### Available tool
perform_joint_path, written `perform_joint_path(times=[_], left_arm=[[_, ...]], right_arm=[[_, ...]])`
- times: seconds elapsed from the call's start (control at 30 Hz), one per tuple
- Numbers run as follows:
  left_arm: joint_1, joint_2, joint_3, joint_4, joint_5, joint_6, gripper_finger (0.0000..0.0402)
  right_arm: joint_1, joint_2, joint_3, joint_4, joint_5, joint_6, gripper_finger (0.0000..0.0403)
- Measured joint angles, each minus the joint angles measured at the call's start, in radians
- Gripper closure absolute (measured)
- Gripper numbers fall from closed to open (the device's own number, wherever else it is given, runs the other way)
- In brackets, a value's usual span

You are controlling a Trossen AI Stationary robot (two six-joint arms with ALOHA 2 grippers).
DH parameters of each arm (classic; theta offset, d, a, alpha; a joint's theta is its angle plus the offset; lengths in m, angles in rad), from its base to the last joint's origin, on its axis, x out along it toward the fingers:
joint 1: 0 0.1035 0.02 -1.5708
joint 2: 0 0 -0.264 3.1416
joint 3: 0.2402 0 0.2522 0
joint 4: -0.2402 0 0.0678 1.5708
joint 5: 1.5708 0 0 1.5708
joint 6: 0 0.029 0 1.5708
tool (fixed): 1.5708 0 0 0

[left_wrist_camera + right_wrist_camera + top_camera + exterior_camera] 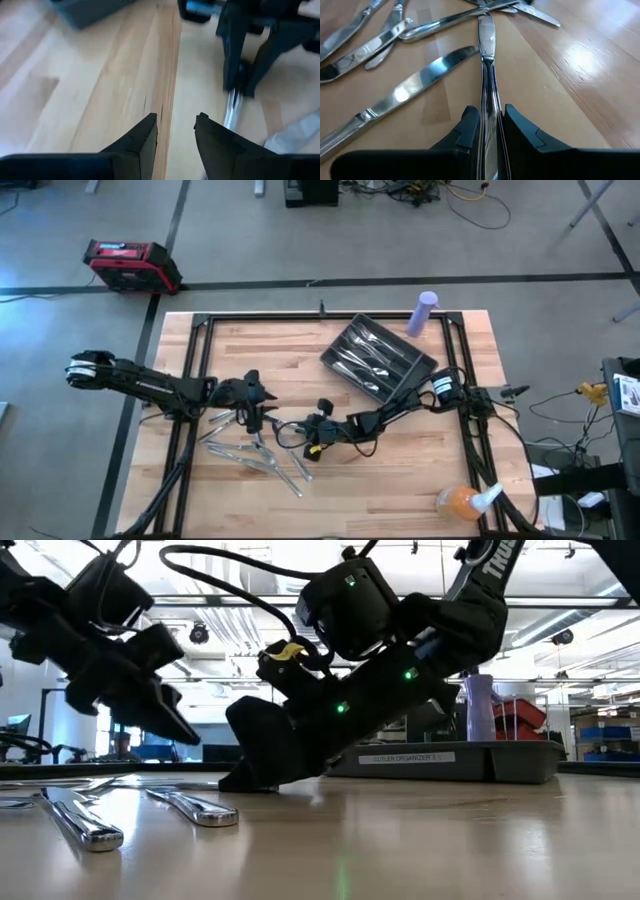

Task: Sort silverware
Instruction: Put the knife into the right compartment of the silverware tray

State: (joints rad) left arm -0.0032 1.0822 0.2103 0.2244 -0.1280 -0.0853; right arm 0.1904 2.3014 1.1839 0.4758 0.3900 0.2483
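Note:
Several pieces of silverware (252, 452) lie loose on the wooden table near its front left, also shown in the right wrist view (415, 85) and the low view (85, 823). More pieces lie in the dark compartmented tray (330, 360) at the back right. My right gripper (489, 122) is low at the right edge of the pile (296, 430), shut on one slim piece. My left gripper (176, 127) hangs open a little above the table (140, 690), just left of and beyond the right gripper (255, 406), with nothing between its fingers. My right gripper pinches one slim piece of silverware (488, 107) between its two fingers, which lie along it and come in low, slanting down from the table's right. The piece runs straight out ahead of the fingers. Its broad far end (486, 32) rests among other pieces on the table.
A purple bottle (424, 312) stands at the far edge beside the tray. An orange object with a white spray bottle (465, 500) lies at the front right corner. Bare wood stretches between the pile and the tray. The two grippers are close together.

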Motion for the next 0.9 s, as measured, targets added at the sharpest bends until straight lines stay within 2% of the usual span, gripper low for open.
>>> perform_joint_path(times=[0.13, 0.3, 0.43, 0.63, 0.9], left_arm=[[0.0, -0.002, -0.026, -0.011, 0.0, -0.056, 0.0283], [0.0, 0.001, -0.045, -0.034, 0.0, -0.11, 0.0283], [0.0, 0.013, -0.045, -0.042, -0.001, -0.119, 0.0283], [0.0, 0.04, -0.047, -0.02, -0.005, -0.099, 0.0283], [0.0, 0.196, -0.047, 0.119, -0.042, -0.098, 0.0283]], right_arm=[[0.004, -0.017, -0.007, -0.051, 0.008, 0.037, 0.035], [0.031, -0.035, -0.014, -0.108, 0.073, 0.054, 0.0348], [0.05, -0.079, -0.046, -0.163, 0.127, 0.086, 0.035], [0.068, -0.152, -0.116, -0.196, 0.145, 0.113, 0.0355], [0.069, -0.192, -0.132, -0.207, 0.126, 0.108, 0.0354]])
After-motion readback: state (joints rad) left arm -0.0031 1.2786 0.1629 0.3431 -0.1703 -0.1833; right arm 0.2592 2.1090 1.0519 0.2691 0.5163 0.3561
